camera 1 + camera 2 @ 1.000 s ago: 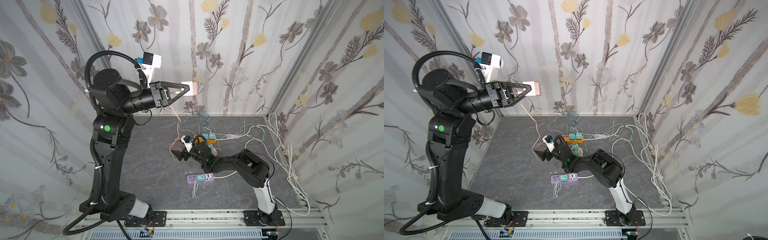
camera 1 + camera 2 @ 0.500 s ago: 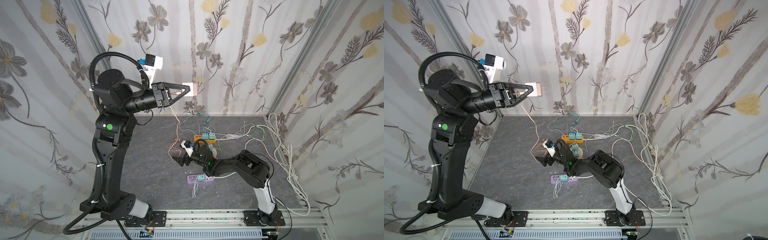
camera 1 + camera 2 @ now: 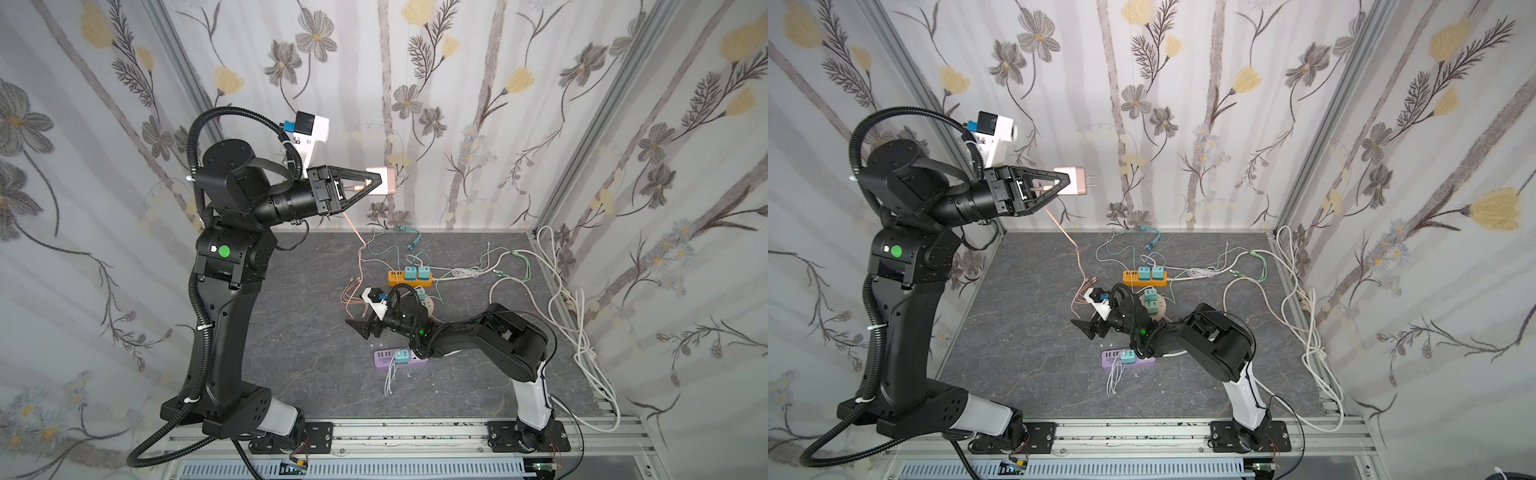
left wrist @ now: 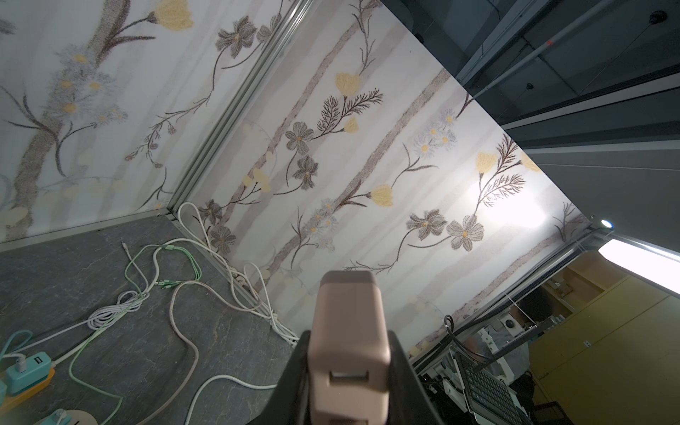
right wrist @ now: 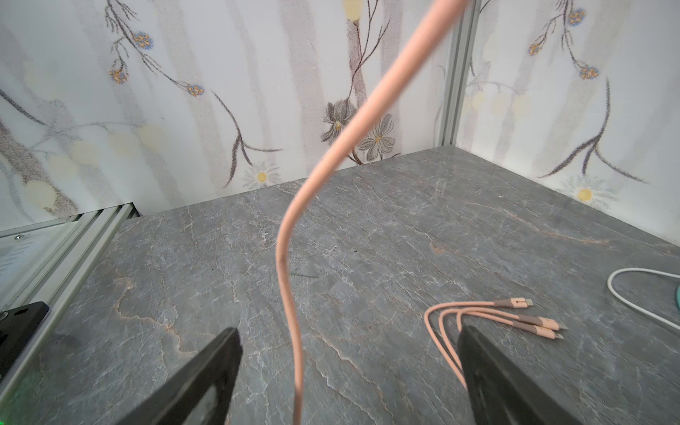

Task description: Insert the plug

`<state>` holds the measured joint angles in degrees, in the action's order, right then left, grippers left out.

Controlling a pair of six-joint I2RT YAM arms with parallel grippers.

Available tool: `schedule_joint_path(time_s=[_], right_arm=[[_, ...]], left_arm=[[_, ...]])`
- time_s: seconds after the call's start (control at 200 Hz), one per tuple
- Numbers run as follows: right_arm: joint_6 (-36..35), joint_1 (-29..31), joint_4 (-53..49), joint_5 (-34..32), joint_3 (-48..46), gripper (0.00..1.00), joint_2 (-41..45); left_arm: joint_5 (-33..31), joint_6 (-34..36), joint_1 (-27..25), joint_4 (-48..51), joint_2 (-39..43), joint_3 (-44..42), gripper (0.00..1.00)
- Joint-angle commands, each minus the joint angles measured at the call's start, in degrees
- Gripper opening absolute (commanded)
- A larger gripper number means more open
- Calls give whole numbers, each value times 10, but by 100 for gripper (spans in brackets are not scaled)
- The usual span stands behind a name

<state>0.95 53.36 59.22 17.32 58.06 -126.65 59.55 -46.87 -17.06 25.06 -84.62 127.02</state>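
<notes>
We've got the left gripper (image 3: 374, 183) clamped on the plug (image 3: 385, 187). The jaws are narrowed onto its two sides, gripping the rear half, and the front half sticks out past the fingertips. In the left wrist view the gripper's black fingers (image 4: 294, 371) sit on both flanks of the plug (image 4: 347, 316).

The right gripper (image 3: 360, 328) is spread wide and holds nothing. It sits low over the table (image 3: 299, 332), near the orange power strip (image 3: 409, 277), on the side of it toward the arm bases. In the right wrist view the cable (image 5: 289, 279) hangs down through the gap between the spread fingers (image 5: 217, 360). We can't tell if it brushes either one.

The plug is a pink rectangular block with rounded corners. It's held level, with two metal prongs (image 3: 1091, 181) pointing away from the left gripper. It's up in the air, well above and well apart from the orange power strip, toward the left arm's side of it, and not yet in a socket. We see a slot (image 4: 349, 375) on the face toward the wrist camera.

The cable is the same pink. It drops from the gripper end of the plug to the table near the orange power strip and ends in three small connectors (image 5: 533, 320) lying flat. The orange power strip has two teal adapters (image 3: 424, 273) plugged in.
</notes>
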Motion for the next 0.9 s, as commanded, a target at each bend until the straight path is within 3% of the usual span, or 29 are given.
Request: schedule_joint_path(time_s=[0.0,0.09,0.225,0.41,0.605,0.894], right_arm=[[-24,6,-51,-43,36,89,-22],[-37,6,-89,-67,65,81,-39],[-36,6,-75,-103,57,36,-31],[7,-14,-93,-79,63,0,42],[85,-62,-134,-45,127,0,106],[111,-148,-229,-20,267,0,168]], left_arm=[[2,1,1,-36,3,2,0],[2,1,1,-36,6,1,0],[0,11,3,-26,18,-10,0],[-17,60,10,17,48,-54,0],[-35,109,11,40,92,-144,0],[-57,141,0,71,87,-182,0]])
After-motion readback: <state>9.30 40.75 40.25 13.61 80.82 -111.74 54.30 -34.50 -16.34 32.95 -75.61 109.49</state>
